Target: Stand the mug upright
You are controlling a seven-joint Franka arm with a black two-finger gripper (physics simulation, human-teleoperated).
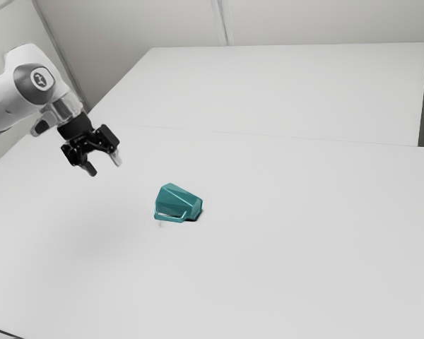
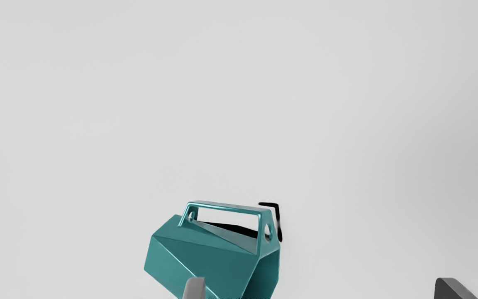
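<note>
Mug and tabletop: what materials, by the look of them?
Mug: probably glazed ceramic, glossy teal; bright highlights along the handle and facet creases. Glossy plastic or enameled metal also possible.

Tabletop: perhaps laminate or painted board, matte white; smooth, without sharp reflections.

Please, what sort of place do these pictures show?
Probably a robotics test room, rendered in simulation: a robot arm with a black two-finger gripper hangs over a white table, a teal mug lies on its side there, and pale, bare walls stand behind.
</note>
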